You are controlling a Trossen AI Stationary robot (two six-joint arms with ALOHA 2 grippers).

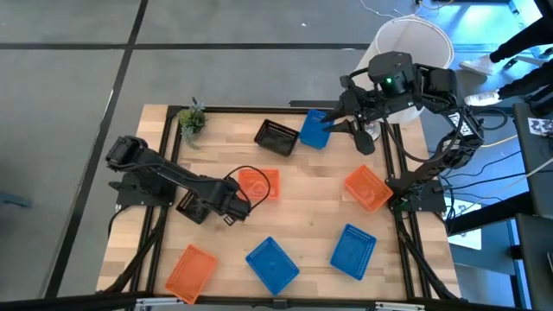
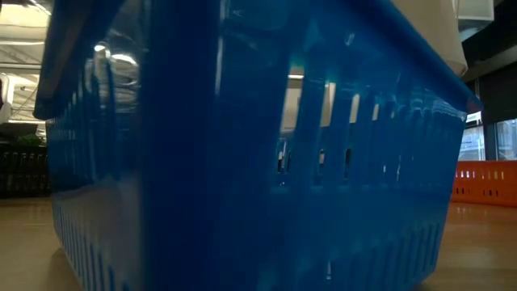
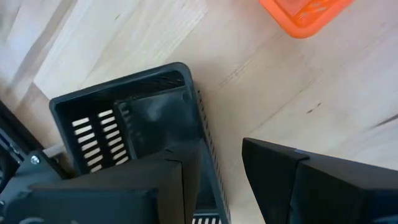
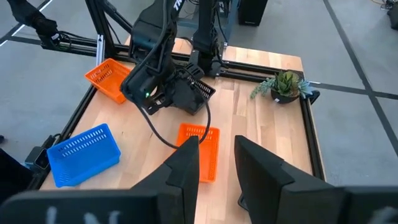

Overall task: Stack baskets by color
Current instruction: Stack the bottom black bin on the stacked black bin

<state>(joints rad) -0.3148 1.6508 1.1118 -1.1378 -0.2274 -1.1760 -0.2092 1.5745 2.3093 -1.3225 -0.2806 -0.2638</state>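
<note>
My left gripper is open and points down at a black basket near the table's left side. One finger is on the inner side of the basket's long wall and the other out past that wall, clear of it; I cannot tell whether the inner one touches the basket. My right gripper hangs open and empty high over the far right. On the table lie another black basket, three blue ones and three orange ones.
A small green plant stands at the far left corner. A white lampshade stands beyond the far right corner. A dark frame rims the table. One blue basket fills the low view, which also shows an orange one at its right.
</note>
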